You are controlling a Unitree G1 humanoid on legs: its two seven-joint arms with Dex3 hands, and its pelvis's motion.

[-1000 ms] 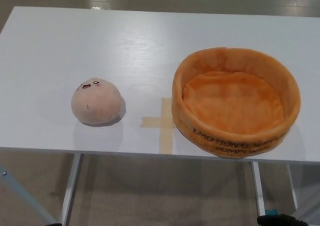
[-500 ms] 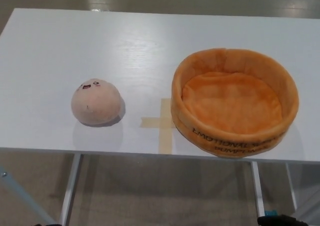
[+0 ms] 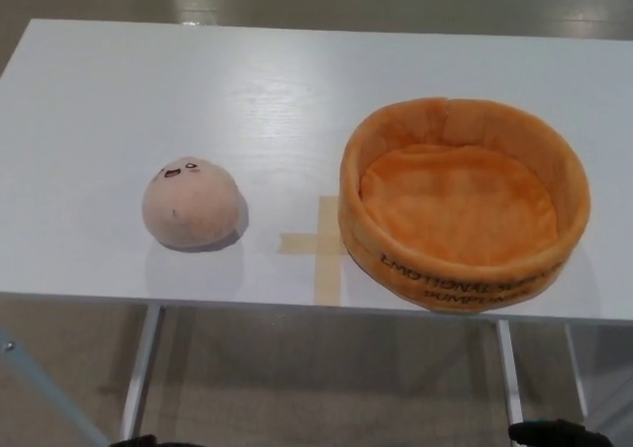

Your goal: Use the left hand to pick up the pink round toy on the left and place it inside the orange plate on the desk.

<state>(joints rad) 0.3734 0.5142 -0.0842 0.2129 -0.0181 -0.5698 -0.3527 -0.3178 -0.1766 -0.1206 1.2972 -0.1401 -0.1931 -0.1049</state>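
Down at the very bottom edge, only dark slivers of the robot show: a bit of the left hand [image 3: 148, 441] near the lower left, and a bit of the right hand [image 3: 552, 434] at the lower right corner. Both sit below the front edge of the counter [image 3: 297, 91], well apart from everything on it, and too little of either is visible to tell whether the fingers are spread or pressed together.

On the white counter, the pink round toy [image 3: 190, 204] rests on the left side, near the front edge. It is a soft dome with a small face stitched near its top, and nothing touches it. Just to its right lies a cross of tan tape [image 3: 321, 244], stuck flat on the surface, between the toy and the plate. The orange plate [image 3: 465, 269] stands on the right side, a plush round dish with a raised wall and dark lettering along its near side, printed right way up as seen from the head. Its inside holds nothing. The plate's wall reaches the right arm of the tape cross. Under the counter, metal legs [image 3: 138, 373] go down to a pale floor.
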